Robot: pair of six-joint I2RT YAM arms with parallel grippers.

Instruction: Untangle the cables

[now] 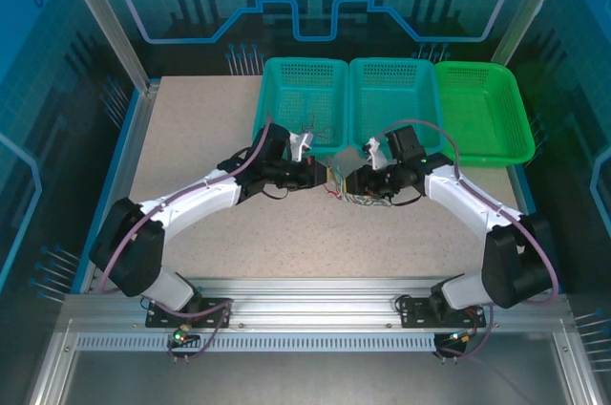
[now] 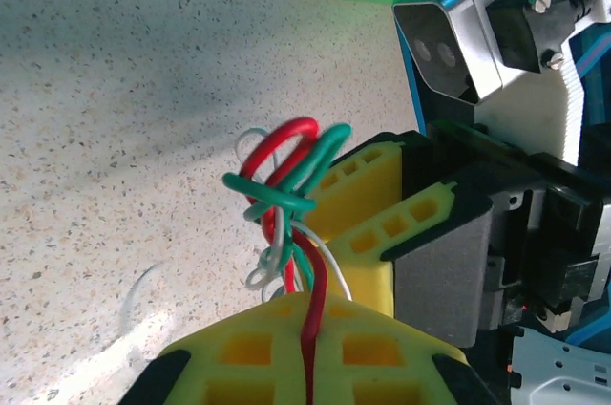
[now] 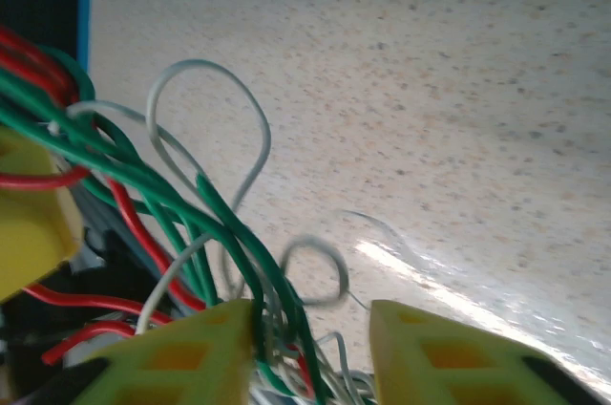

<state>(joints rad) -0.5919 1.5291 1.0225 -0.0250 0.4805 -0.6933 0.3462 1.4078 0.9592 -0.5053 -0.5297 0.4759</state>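
Left wrist view — left end effector (image 2: 307,321) pinches the cables (image 2: 275,202); right end effector (image 3: 312,352) stands spread around them.

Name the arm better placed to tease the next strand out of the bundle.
Right. The left fingers are shut on the cables, anchoring the bundle. The right fingers stand open with green and whitish loops lying between them, so they could probably close on one and pull.

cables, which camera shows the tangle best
Left wrist: the cables sit close and sharp, red, green and white loops distinct. Right wrist shows them partly blurred; top external shows a tiny clump.
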